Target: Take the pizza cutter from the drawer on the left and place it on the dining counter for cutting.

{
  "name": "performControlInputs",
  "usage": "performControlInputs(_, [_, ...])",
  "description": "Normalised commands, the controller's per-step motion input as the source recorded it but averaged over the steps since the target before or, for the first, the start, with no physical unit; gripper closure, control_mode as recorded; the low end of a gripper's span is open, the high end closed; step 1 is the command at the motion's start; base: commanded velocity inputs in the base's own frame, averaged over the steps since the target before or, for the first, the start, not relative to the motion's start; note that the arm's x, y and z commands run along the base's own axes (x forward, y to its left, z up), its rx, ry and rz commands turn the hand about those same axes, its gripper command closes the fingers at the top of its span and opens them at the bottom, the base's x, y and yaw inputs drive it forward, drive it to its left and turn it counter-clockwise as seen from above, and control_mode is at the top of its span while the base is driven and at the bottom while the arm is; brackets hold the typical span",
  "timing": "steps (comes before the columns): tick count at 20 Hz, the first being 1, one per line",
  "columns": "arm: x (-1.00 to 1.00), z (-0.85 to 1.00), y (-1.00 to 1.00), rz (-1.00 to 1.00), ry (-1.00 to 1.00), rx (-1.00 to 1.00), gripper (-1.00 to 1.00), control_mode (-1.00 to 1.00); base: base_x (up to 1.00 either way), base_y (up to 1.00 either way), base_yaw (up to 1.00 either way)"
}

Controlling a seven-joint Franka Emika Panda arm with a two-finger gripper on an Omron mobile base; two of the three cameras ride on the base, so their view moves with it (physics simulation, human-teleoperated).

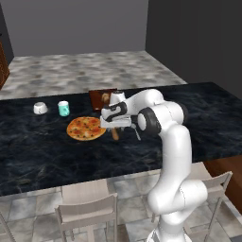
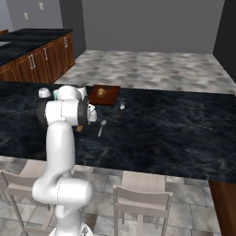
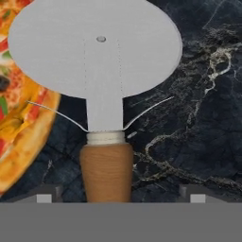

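The pizza cutter [image 3: 101,56] lies on the black marble dining counter [image 1: 47,156], its round grey wheel overlapping the pizza's edge and its brown handle [image 1: 115,133] pointing back at me. My gripper [image 1: 116,124] hovers just above the handle. In the hand view the gripper [image 3: 120,196] is open, with both fingertips [image 3: 46,196] standing well clear of the handle on either side. The drawer is out of view.
A pizza [image 1: 86,128] lies left of the cutter, with a teal mug [image 1: 63,108] and a white bowl [image 1: 40,108] beyond it. A wooden board [image 2: 105,94] sits behind the gripper and a thin silver utensil [image 2: 101,128] to its right. Chairs [image 1: 87,208] line the near edge.
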Motion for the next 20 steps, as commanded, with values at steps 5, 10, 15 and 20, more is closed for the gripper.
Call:
performControlInputs(5, [-0.18, 0.49, -0.05, 0.06, -0.04, 0.0, -1.0, -1.0, 0.0, 0.0, 0.0])
performControlInputs(10, [-0.95, 0.49, -0.09, 0.12, -0.13, -0.01, -1.0, -1.0, 0.0, 0.0, 0.0])
performControlInputs(15, [-1.0, 0.59, -0.22, 0.12, -0.16, 0.0, -1.0, -1.0, 0.0, 0.0, 0.0])
performControlInputs(20, [-1.0, 0.64, -0.38, 0.09, -0.11, 0.0, -1.0, -1.0, 0.0, 0.0, 0.0])
